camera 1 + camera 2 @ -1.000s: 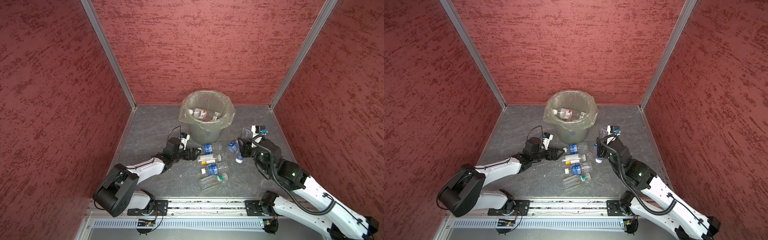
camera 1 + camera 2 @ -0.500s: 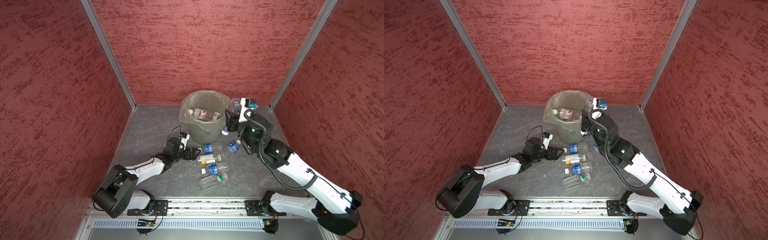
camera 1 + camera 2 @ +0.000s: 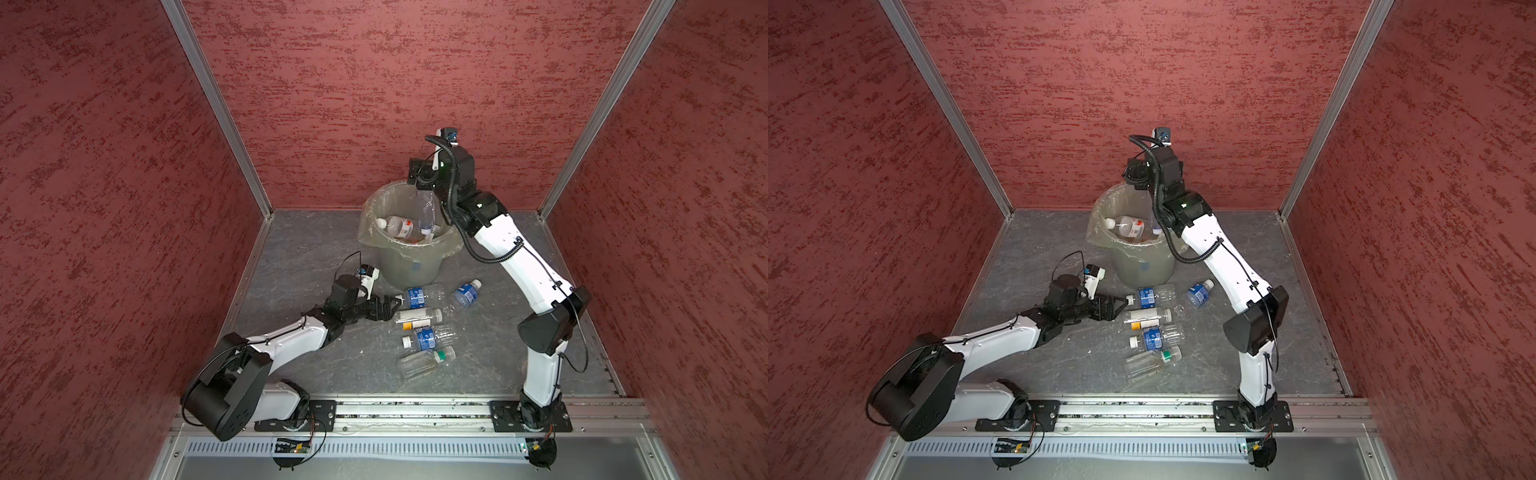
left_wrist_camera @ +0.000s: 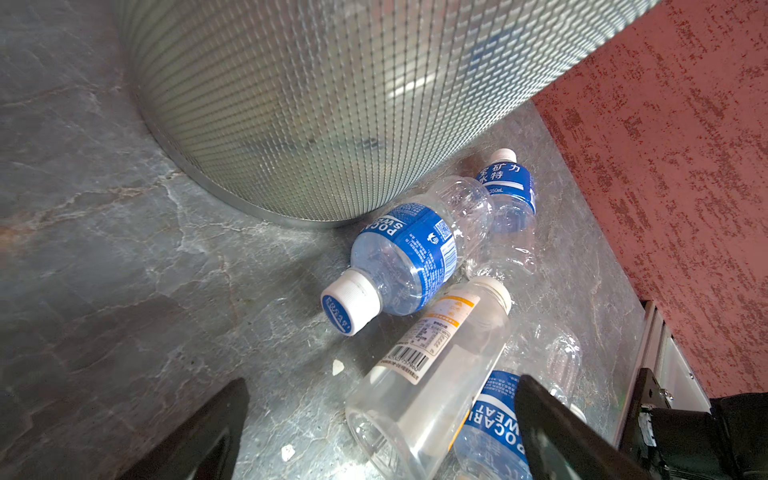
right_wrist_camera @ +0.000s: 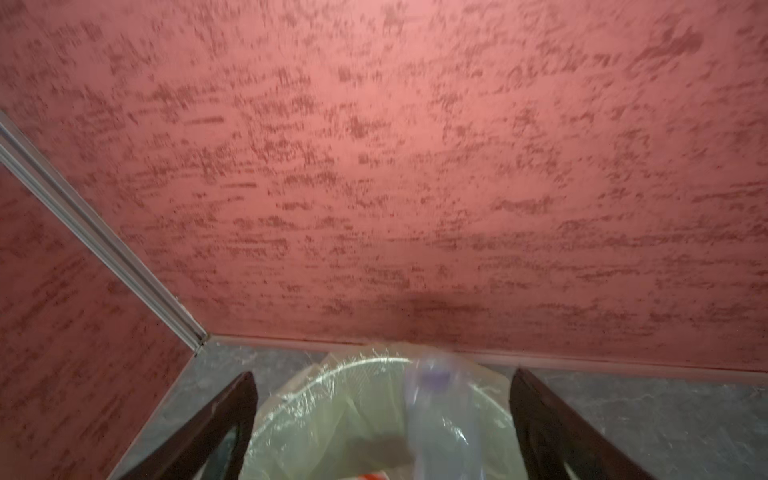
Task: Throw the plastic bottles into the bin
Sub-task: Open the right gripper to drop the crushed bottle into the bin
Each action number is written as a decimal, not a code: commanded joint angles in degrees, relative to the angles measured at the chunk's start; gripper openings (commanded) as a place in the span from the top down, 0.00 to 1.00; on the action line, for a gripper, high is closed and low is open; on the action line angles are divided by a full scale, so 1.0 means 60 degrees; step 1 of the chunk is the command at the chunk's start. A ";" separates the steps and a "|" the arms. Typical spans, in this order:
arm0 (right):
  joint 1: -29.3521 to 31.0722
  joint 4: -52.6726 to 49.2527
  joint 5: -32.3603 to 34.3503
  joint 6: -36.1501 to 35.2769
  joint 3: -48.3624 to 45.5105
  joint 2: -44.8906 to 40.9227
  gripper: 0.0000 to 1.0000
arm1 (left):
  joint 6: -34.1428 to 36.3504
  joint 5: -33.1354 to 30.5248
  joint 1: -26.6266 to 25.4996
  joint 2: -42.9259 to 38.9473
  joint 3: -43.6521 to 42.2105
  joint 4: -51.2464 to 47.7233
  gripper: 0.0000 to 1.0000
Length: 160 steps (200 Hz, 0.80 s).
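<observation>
Five plastic bottles (image 3: 415, 297) loose on the floor (image 3: 311, 249), at least two more inside one bin (image 3: 409, 266).

The bin (image 3: 411, 266) is grey-green, the walls (image 3: 374, 104) mottled red, the floor (image 3: 299, 249) marbled grey.

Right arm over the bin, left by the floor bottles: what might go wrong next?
1. The bottle under the right gripper's open jaws is in the air over the bin, which already holds a pile; it may bounce out.
2. The left gripper, open, points at a white-label bottle and a blue-label bottle lying side by side; closing may pinch both or roll one away.
</observation>
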 commanded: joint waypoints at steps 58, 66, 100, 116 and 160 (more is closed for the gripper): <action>0.0061 0.0418 0.0500 0.0047 -0.2961 -0.3038 0.05 | 0.0232 -0.0072 -0.0143 -0.0045 0.0252 -0.0066 0.00; 0.0055 0.0450 0.0614 0.0107 -0.3446 -0.3355 0.05 | 0.0262 -0.0097 -0.0157 -0.0063 0.0243 -0.0082 0.00; -0.0171 0.0660 0.0962 0.0616 -0.5558 -0.4850 0.05 | 0.0337 -0.0177 -0.0247 -0.0080 0.0254 -0.0079 0.00; -0.0249 0.0694 0.1122 0.0899 -0.6483 -0.5477 0.01 | 0.0411 -0.0268 -0.0339 -0.0082 0.0300 -0.0171 0.00; -0.0459 0.0484 0.1022 0.1613 -0.8401 -0.6387 0.01 | 0.0454 -0.0339 -0.0450 -0.0097 0.0312 -0.0193 0.00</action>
